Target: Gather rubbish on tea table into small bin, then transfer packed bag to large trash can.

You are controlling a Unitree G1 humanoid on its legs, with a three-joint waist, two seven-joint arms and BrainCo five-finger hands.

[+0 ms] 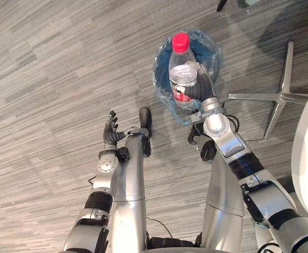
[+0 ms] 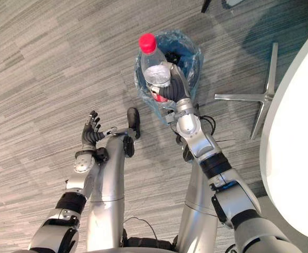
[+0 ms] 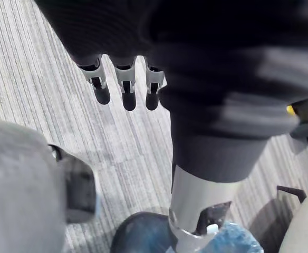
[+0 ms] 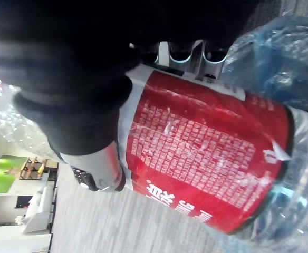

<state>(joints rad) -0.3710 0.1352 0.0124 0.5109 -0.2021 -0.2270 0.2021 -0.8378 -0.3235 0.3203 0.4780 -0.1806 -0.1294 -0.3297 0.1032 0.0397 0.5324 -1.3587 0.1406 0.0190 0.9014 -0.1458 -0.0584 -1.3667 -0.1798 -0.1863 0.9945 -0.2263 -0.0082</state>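
This drop will go best if the water bottle [image 1: 181, 66] is centred over the mouth of the small bin [image 1: 213, 50] and lowered before the fingers let go, so it lands inside the blue liner [image 1: 163, 55] and does not glance off the rim. The right hand [image 1: 198, 89] is curled tight round the bottle's red-labelled middle, holding it upright, red cap up, directly above the bin. The left hand [image 1: 111, 132] hovers well apart from the bin, its fingers loosely straight and holding nothing.
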